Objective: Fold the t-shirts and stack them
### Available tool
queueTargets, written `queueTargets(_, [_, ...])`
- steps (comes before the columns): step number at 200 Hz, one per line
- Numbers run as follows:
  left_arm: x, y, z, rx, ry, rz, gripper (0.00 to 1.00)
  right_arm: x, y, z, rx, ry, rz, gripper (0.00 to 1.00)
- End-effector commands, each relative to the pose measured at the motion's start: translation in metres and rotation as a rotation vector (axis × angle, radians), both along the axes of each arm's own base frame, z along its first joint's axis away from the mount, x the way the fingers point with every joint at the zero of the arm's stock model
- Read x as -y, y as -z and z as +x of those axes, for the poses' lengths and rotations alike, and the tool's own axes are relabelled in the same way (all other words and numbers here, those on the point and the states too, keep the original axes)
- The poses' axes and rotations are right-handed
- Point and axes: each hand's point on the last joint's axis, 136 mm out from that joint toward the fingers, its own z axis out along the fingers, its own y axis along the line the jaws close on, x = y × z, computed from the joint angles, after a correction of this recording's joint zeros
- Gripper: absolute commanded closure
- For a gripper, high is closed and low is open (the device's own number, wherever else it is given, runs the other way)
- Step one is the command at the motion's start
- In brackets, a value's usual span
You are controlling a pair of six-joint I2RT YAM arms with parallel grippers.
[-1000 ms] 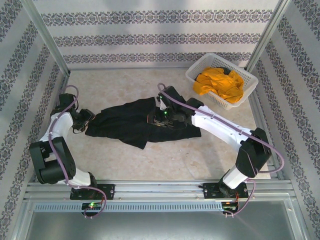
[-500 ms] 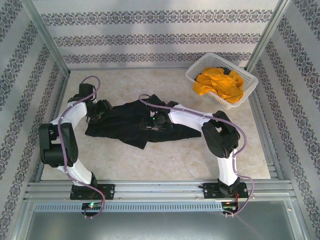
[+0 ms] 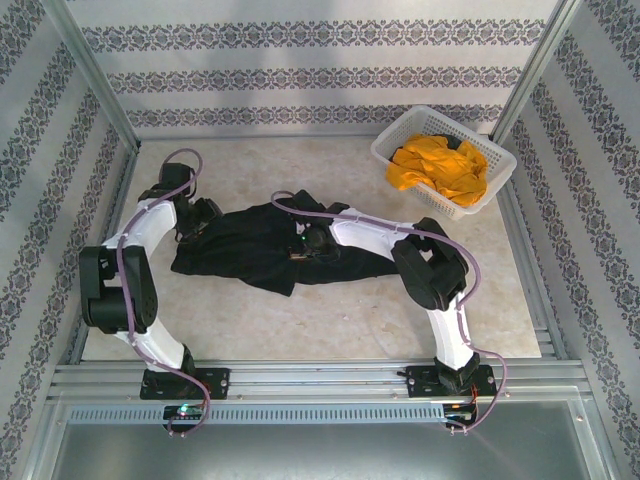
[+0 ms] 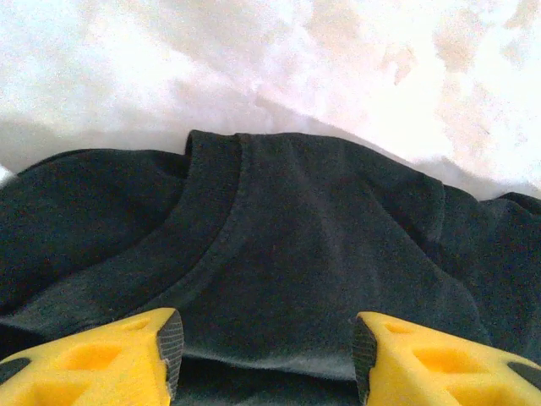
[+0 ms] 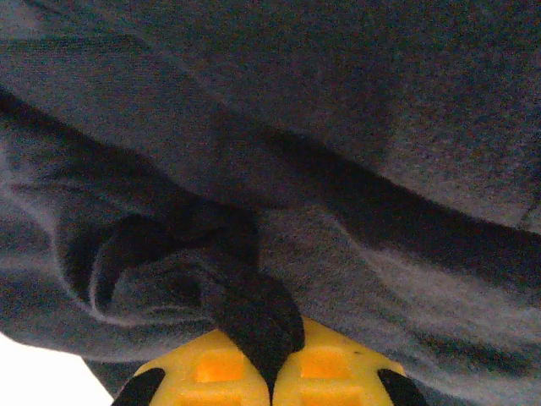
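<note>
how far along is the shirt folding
Nothing looks done: no shirt is folded or stacked. In hand: the right hand pinches a bunch of the black t-shirt, which lies rumpled on the table; the left hand is open over its collar. Left: the orange-yellow t-shirt, bunched in the basket.

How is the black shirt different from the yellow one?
The black t-shirt lies spread on the table; the orange-yellow t-shirt sits bunched in the white basket. The right gripper pinches the black t-shirt; nothing holds the orange-yellow one. Both are crumpled, not folded.
</note>
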Motion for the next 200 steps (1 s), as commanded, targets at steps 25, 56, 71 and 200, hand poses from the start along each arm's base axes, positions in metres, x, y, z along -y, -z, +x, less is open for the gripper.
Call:
queueTargets(25, [-0.01, -0.023, -0.015, 0.008, -0.045, 0.06, 0.45, 0.045, -0.079, -0.028, 0.058, 0.044, 0.036, 1.0])
queueTargets(56, [-0.002, -0.02, -0.019, 0.005, -0.038, 0.018, 0.44, 0.099, -0.085, -0.071, -0.003, 0.075, -0.037, 1.0])
queueTargets(71, [0.008, -0.014, -0.02, 0.011, -0.019, -0.024, 0.44, 0.127, -0.078, -0.087, -0.036, 0.118, -0.076, 1.0])
queueTargets(200, [0.083, 0.081, -0.058, -0.192, 0.282, 0.026, 0.45, 0.213, -0.046, -0.108, -0.145, 0.312, -0.171, 1.0])
